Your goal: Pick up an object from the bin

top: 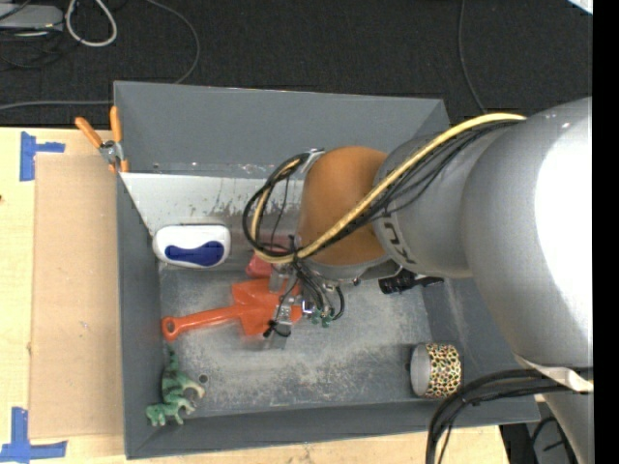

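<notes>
My gripper [286, 310] is low in the middle of the bin, right over the blade end of an orange toy shovel [224, 319]. The shovel lies flat with its handle pointing left. A small red-pink thing [259, 266] peeks out just behind the gripper, mostly hidden by the wrist. A white oval object with a blue patch [192, 245] rests against the bin's back left wall.
A green toy dinosaur [172, 394] lies in the front left corner. A leopard-print tape roll [435, 369] sits at the front right. The arm with its orange cover and cables hangs over the bin's right half.
</notes>
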Available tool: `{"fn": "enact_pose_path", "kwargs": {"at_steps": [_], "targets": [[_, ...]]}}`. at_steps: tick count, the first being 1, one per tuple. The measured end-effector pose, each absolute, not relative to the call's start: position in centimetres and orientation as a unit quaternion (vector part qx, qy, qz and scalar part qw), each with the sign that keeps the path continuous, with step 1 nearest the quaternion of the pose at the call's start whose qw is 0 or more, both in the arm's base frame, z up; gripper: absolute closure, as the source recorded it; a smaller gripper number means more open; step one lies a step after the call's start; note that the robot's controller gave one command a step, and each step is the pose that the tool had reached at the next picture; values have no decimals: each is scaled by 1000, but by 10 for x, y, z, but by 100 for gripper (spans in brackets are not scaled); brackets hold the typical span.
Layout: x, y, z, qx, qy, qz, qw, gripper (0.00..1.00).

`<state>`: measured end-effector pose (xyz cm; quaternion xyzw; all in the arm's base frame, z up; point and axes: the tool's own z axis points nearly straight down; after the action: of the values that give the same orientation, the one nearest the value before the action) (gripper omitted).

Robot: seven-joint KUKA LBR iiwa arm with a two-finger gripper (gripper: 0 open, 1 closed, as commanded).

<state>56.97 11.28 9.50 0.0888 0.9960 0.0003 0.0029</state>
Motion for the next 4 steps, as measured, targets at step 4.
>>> {"fn": "enact_pose_path", "kwargs": {"at_steps": [4], "targets": [[538, 158, 69, 105, 994, 0, 0, 0]]}}
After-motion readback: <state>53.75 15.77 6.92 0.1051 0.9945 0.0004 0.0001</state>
